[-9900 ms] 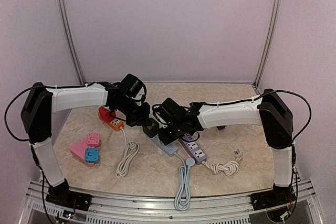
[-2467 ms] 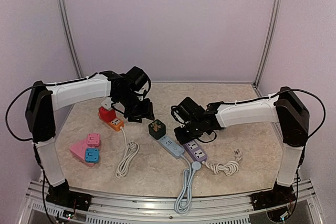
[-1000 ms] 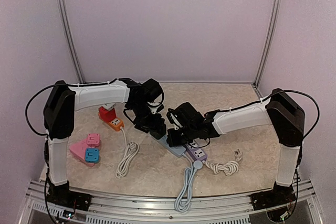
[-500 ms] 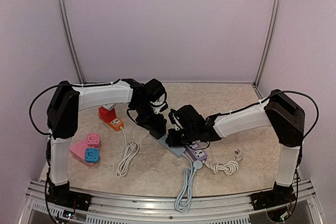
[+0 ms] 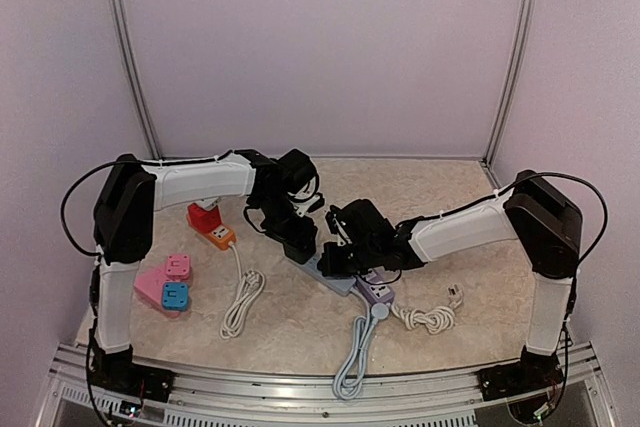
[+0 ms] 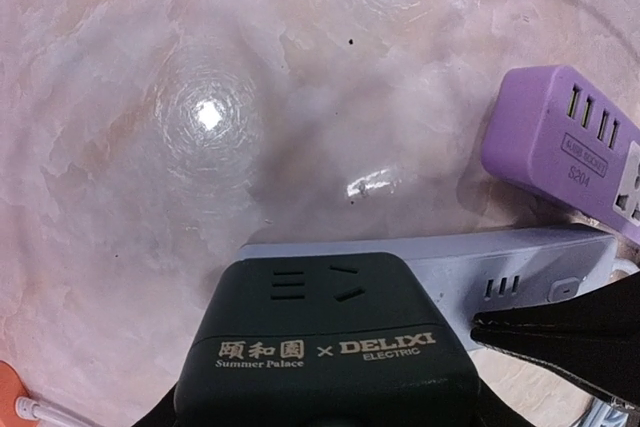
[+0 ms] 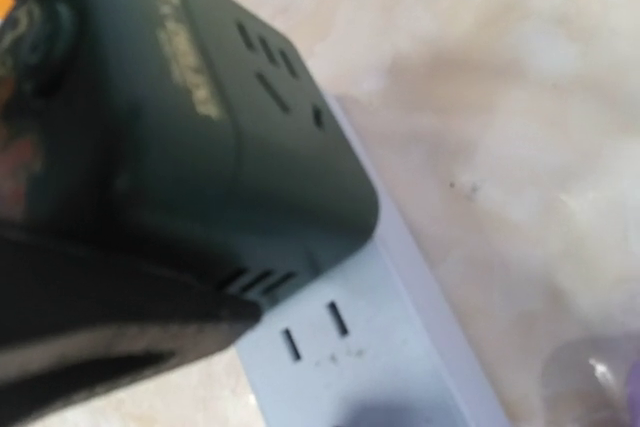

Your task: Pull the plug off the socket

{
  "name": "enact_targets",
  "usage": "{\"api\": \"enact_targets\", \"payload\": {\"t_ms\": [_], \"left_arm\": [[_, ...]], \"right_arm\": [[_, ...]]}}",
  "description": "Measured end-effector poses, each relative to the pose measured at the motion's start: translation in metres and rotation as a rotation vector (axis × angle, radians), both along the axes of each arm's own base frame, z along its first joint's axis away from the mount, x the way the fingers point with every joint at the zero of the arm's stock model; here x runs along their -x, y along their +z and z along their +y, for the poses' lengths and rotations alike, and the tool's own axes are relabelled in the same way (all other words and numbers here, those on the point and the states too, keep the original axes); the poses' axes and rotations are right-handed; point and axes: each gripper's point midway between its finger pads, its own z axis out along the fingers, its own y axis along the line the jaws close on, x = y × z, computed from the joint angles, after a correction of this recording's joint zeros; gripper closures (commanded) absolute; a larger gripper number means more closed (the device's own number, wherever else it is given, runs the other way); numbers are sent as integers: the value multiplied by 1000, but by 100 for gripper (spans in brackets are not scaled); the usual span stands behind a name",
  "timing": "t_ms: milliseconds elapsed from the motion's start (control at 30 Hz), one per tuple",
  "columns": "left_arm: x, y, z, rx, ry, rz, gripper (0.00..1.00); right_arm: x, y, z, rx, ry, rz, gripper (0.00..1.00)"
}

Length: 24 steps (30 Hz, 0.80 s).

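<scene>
The plug (image 6: pixel 325 347) is a dark green cube adapter seated on the end of a light blue power strip (image 5: pixel 337 281), the socket. My left gripper (image 5: pixel 297 240) reaches down over it, so the top view hides most of the cube. In the left wrist view the cube fills the space between my fingers with no gap at its sides. My right gripper (image 5: pixel 330 263) is shut, its black fingertips (image 6: pixel 560 342) resting on the strip (image 7: pixel 370 347) right beside the plug (image 7: pixel 180 127).
A purple power strip (image 5: pixel 376 291) lies against the blue one. An orange and red adapter (image 5: pixel 210 225) and pink and blue plugs (image 5: pixel 165 282) sit at the left. A white cord (image 5: pixel 243 302), a grey cord (image 5: pixel 350 357) and a coiled white cord (image 5: pixel 425 319) lie near the front.
My left gripper has settled lower over the plug and its jaws have widened around the cube. The right gripper has come shut on the strip.
</scene>
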Motion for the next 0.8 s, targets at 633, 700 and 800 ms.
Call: {"api": "enact_targets", "payload": {"t_ms": [633,700,800], "left_arm": [[3,11,14,-72,50,-8,78],[3,13,15,-79,50,-11,78],[2,15,17,-95,54,-21,78]], "right_arm": [[-6,1,10,12,-4,-1,100],[-6,2,12,10,-3,-2,100],[-9,3,16,6,-3,-6,100]]}}
